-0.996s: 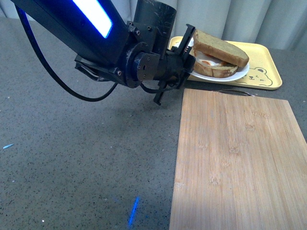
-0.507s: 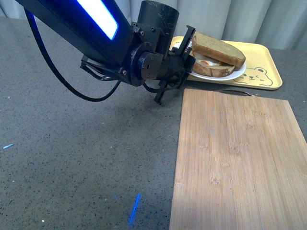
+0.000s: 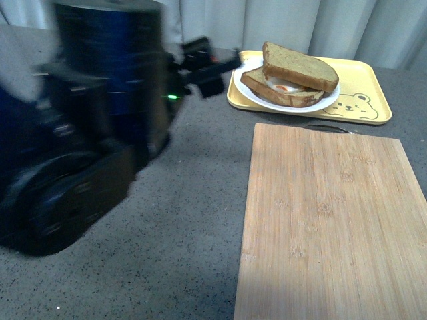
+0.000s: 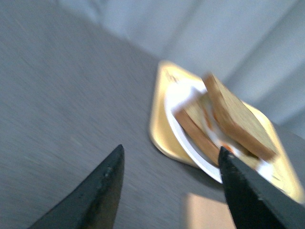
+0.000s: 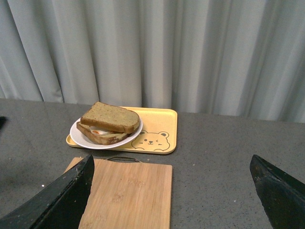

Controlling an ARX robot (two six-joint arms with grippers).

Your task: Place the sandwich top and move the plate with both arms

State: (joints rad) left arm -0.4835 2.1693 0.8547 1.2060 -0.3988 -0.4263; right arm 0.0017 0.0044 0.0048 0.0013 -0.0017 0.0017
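The sandwich top (image 3: pixel 300 65) lies tilted on the egg slice on the white plate (image 3: pixel 328 103), which sits on the yellow tray. My left arm (image 3: pixel 100 133) is a large blur at the left of the front view. The left gripper (image 4: pixel 170 157) is open and empty, short of the tray's near corner, with the sandwich top (image 4: pixel 238 119) and plate (image 4: pixel 190 143) ahead of it. My right gripper (image 5: pixel 171 164) is open and empty, well back from the plate (image 5: pixel 78 136) and sandwich top (image 5: pixel 110 117). It does not show in the front view.
The yellow bear tray (image 3: pixel 367 90) stands at the back by grey curtains. A bamboo cutting board (image 3: pixel 327 213) with a metal handle lies just in front of it on the grey speckled table (image 3: pixel 187 220).
My left arm has pulled away from the plate, back and to the left, and is now blurred close to the camera. The sandwich top stays on the sandwich.
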